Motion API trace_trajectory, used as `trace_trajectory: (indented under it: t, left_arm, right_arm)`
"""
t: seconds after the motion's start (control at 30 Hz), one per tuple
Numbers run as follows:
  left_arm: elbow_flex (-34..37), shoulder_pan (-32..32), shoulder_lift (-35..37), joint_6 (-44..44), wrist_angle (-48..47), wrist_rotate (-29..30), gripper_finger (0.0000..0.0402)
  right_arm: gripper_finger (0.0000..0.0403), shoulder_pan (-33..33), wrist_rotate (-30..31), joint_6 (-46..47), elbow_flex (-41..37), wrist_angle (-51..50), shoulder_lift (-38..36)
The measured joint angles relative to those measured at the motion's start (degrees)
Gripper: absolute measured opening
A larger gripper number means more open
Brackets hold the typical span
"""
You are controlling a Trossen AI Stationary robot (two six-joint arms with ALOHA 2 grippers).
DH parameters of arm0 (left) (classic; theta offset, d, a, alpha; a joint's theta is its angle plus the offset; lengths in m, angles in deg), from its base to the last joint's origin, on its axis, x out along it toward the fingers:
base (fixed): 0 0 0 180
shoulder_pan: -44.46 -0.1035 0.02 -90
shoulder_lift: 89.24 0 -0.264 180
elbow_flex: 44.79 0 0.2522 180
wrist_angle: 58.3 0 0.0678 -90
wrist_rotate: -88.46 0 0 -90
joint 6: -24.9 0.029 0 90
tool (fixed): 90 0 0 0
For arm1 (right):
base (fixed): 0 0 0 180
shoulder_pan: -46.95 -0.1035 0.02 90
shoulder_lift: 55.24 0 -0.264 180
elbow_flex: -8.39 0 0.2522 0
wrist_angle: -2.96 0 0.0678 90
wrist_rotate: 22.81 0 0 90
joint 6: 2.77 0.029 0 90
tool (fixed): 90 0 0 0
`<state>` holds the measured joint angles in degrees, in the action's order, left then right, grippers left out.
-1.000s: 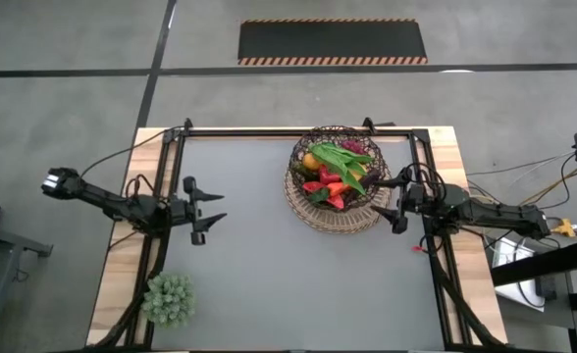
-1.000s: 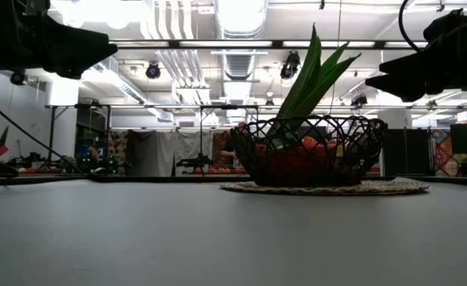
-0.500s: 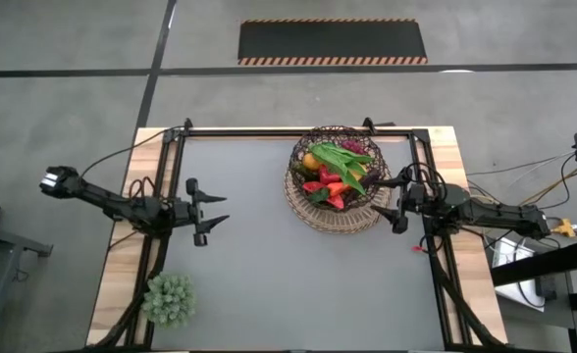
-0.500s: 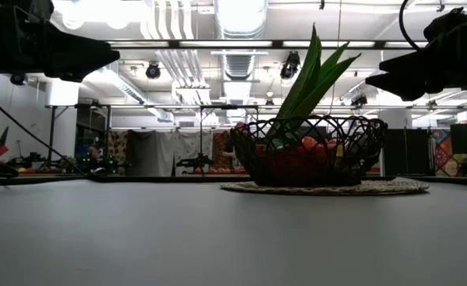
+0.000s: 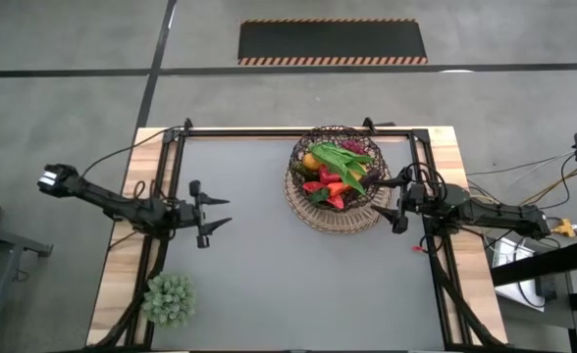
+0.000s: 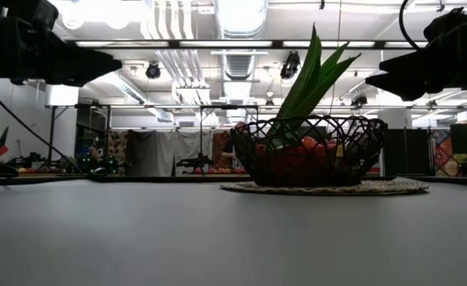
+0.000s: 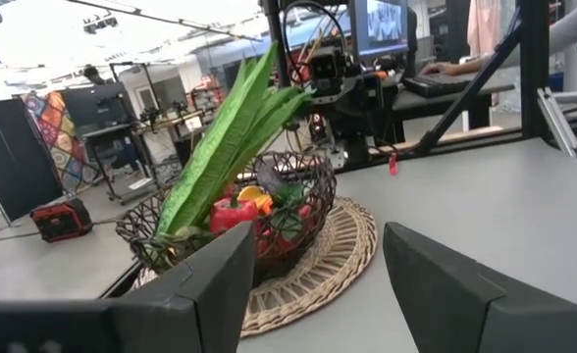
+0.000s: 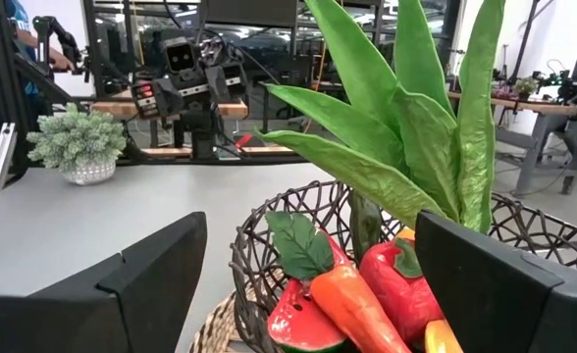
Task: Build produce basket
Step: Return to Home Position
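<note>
The basket point(image 5: 296, 162), dark open-weave wicker on a tan woven base point(image 5: 313, 218), stands at the table's far side, just right of centre. The produce point(image 5: 336, 176) is piled inside it: long green leaves point(image 8: 406, 127), a carrot point(image 8: 352, 304), a red pepper point(image 8: 401, 284) and a watermelon slice point(image 8: 298, 324). My right gripper point(image 5: 382, 199) hovers open just right of the basket, pointing at it. My left gripper point(image 5: 228, 211) hovers open over the table's left part, pointing toward the basket point(image 7: 146, 235) from far off. Neither has anything between its fingers.
A pale green leafy clump point(image 5: 168, 297) sits at the table's near left corner. A black frame runs round the table's edges point(image 5: 288, 133). The grey surface point(image 5: 269, 265) between the arms holds nothing else. Both grippers hang well above the table in the low view.
My left gripper has tipped a little lower and stayed open. The basket, the produce and my right arm have kept still.
</note>
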<state>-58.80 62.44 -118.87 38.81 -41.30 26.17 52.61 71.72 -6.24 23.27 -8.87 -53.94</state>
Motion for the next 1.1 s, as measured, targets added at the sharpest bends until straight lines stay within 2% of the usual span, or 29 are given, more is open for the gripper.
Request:
trace_trajectory:
  t: [0.6,1.1]
  left_arm:
    - [0.02,0.00,-7.80,0.01,-0.12,-0.04,0.0209]
    - [0.02,-0.02,-19.01,0.00,0.02,-0.04,0.0209]
  right_arm:
    - [0.0347,0.00,-0.02,0.01,0.07,0.02,0.00]
    - [0.0347,0.00,-0.03,0.00,0.07,0.02,-0.01]
